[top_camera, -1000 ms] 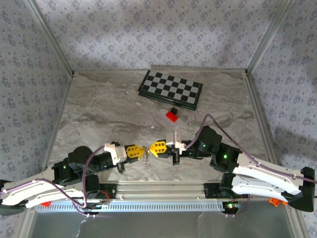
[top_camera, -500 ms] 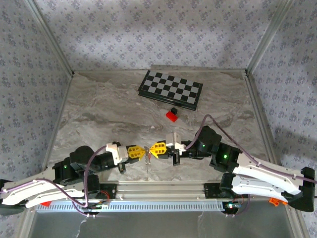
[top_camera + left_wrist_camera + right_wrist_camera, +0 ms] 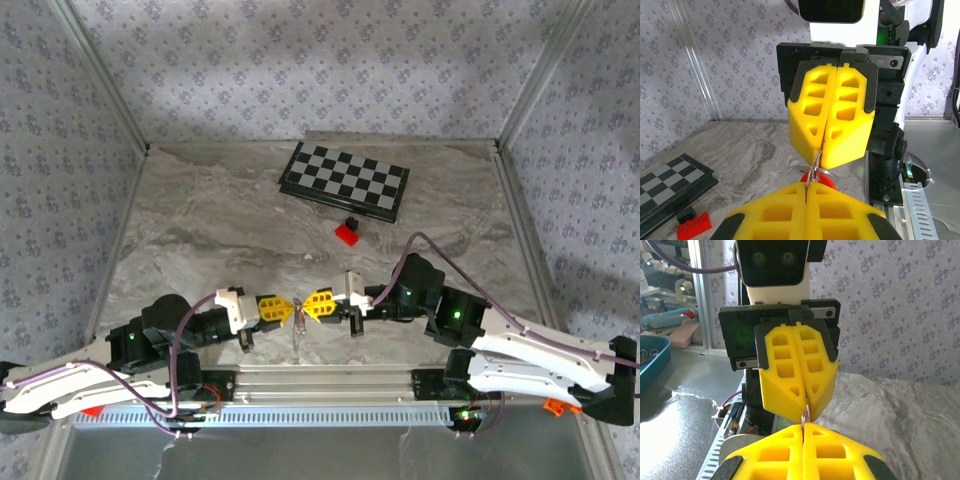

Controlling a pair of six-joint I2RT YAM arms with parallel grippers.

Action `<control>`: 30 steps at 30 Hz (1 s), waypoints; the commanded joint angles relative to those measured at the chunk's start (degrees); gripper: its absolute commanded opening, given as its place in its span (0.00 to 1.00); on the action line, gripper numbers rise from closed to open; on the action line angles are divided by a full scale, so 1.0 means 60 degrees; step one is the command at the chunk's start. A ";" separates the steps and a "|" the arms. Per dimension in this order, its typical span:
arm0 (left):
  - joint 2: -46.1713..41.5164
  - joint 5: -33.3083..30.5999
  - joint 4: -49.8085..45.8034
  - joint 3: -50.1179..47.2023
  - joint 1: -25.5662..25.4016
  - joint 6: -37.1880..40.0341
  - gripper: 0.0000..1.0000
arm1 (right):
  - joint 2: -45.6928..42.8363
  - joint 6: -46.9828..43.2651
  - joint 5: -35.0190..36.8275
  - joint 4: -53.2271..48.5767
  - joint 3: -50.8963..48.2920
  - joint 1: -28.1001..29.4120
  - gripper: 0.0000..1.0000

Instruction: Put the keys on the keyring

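1. Yellow fingers of the left tool and the right tool meet tip to tip above the near part of the marbled surface, midway between the two arms.
2. Left tool: I see its jaws pressed flat together. In its wrist view a thin silvery ring enters the seam.
3. Right tool: jaws likewise closed, pinching the same ring at the tips.
4. Keyring: I read it as the metal ring with keys. From above, its keys hang from the meeting tips toward the near edge.
5. Key: the red-orange head shows just beneath the right tool's tips, close against the ring. I cannot tell whether it is threaded on.
6. Chessboard: lies at the far edge. A red block with a black piece sits just in front of it, well apart from both tools.
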 commanded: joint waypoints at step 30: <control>-0.0163 -0.0093 0.0588 0.0530 -0.0064 -0.0443 0.00 | -0.0351 -0.1339 0.1364 -0.1162 0.0212 0.0808 0.00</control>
